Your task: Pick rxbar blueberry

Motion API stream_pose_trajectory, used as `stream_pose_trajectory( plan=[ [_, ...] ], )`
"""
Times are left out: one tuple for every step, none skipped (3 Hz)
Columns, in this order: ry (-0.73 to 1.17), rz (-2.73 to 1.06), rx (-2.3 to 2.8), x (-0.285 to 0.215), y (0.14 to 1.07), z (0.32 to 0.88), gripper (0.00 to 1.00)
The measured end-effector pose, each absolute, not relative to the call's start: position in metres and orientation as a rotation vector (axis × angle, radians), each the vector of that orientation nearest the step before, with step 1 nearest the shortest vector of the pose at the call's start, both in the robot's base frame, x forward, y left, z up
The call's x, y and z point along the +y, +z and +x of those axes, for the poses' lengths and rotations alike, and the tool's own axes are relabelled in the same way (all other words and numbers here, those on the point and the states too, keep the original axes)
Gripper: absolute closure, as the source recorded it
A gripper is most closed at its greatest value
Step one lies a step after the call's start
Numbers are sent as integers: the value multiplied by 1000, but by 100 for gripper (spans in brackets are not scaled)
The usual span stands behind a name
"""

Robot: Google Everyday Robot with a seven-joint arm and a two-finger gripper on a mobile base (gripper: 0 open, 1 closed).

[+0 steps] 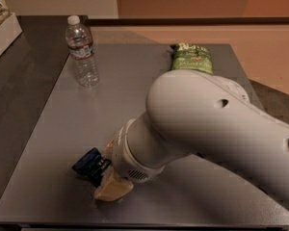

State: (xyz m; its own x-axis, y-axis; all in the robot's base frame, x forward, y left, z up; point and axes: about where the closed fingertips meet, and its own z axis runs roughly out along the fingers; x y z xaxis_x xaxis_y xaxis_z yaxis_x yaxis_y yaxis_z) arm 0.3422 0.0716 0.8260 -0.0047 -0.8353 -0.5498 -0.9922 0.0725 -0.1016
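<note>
Camera view: dark blue snack bar [88, 161] lies near the front edge of the grey table [53, 129], its right end meeting the gripper [107, 173], which is low under the white arm [207, 124]. Cannot tell whether the gripper is clenched or released. Water bottle [82, 52] upright far left, green chip bag [191, 57] at the far edge, both well apart from it.

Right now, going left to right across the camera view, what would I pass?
White box → water bottle → gripper, low at the front → green chip bag. The rxbar blueberry lies by the gripper, in line below the bottle, so its place is unclear.
</note>
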Motion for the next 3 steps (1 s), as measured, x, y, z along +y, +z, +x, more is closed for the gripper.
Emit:
stream_pose_trajectory(
  plan=[
    [420, -1806, 1858, 72, 838, 338, 87],
    [387, -1801, 1821, 71, 858, 333, 100],
    [340, -1793, 1783, 68, 883, 328, 100]
  ],
)
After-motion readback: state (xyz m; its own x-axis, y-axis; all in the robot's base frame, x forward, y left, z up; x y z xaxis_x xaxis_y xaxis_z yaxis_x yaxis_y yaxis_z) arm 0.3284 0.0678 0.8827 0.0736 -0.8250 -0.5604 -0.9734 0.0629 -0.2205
